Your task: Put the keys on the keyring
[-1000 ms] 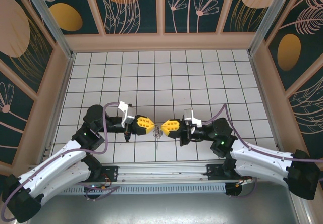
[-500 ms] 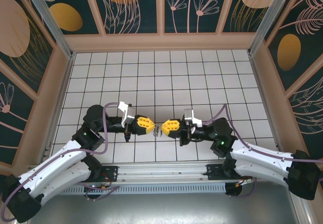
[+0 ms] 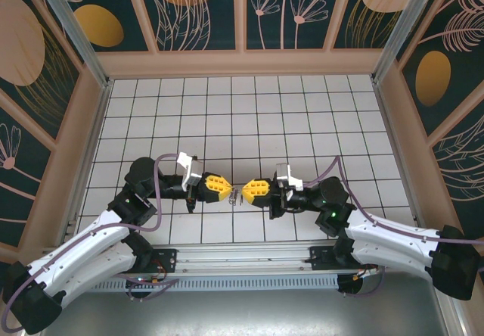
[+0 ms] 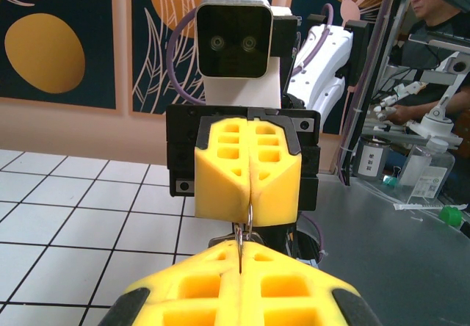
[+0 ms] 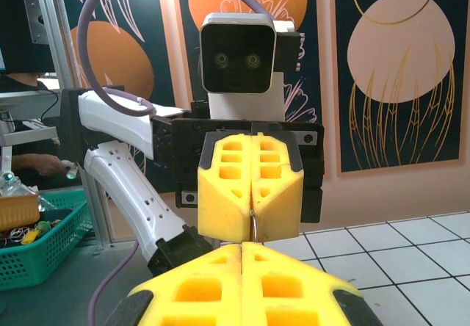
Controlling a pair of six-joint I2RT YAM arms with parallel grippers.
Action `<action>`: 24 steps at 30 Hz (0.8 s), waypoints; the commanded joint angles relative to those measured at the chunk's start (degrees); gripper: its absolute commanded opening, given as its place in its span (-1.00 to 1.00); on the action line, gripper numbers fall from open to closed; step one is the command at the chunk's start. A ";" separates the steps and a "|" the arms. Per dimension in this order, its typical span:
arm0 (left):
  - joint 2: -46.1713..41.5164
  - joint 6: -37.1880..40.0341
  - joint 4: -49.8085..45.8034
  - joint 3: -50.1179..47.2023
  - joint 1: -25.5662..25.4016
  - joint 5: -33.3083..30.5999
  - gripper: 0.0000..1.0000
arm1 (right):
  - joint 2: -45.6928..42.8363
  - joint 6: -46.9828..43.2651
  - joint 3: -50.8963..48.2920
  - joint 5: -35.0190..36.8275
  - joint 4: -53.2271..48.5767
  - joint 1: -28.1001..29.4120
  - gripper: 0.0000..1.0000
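My left gripper and right gripper meet tip to tip well above the white tiled floor, both shut. Tiny silver metal pieces sit between them. In the left wrist view a thin flat sliver, the keys seen edge-on, is pinched in my left gripper. A narrow wire loop, the keyring, pokes from the seam of the facing right gripper and overlaps the sliver. In the right wrist view the loop hangs between the left gripper and my right gripper. These pieces are too small to read fully.
Patterned walls enclose the tiled floor on three sides. A metal rail runs along the near edge between the arm bases. Outside the cell stand a green basket and a bench with bottles.
Both arms stay almost still, tips together. The small metal bit that dangled lower under the tips a second ago now sits higher, close between the fingertips.
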 commanded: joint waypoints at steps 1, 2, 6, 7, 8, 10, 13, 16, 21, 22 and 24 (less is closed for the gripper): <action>-0.42 0.26 1.79 0.66 -0.20 0.51 -1.00 | -1.19 0.91 -0.28 0.87 1.28 0.00 -1.00; -0.44 0.34 1.79 0.66 -0.19 0.50 -1.00 | -1.19 0.78 -0.27 0.78 1.27 -0.01 -1.00; -0.36 0.37 1.73 0.74 -0.18 0.49 -1.00 | -0.55 1.07 -0.29 0.34 1.70 -0.10 -1.00; -0.40 0.35 1.71 0.74 -0.23 0.54 -1.00 | -0.32 1.15 -0.28 0.16 1.95 -0.06 -1.00; -0.38 0.39 1.71 0.74 -0.19 0.53 -1.00 | -0.25 1.29 -0.26 -0.03 2.18 -0.10 -1.00; -0.40 0.35 1.71 0.75 -0.15 0.56 -1.00 | 0.18 1.40 -0.22 -0.15 2.65 -0.08 -1.00; -0.33 0.35 1.80 0.73 -0.21 0.58 -1.00 | 0.55 1.37 -0.19 -0.15 2.77 -0.04 -1.00; -0.42 0.36 1.78 0.75 -0.20 0.63 -1.00 | 0.72 1.31 0.05 -0.15 2.86 -0.12 -1.00; -0.44 0.35 1.75 0.74 -0.21 0.51 -1.00 | 0.97 1.37 0.07 -0.32 3.38 -0.19 -1.00; -0.41 0.35 1.71 0.74 -0.20 0.60 -1.00 | 1.09 1.32 0.07 -0.41 3.46 -0.19 -1.00; -0.44 0.29 1.71 0.77 -0.17 0.60 -1.00 | 1.15 1.40 0.02 -0.32 3.46 -0.24 -1.00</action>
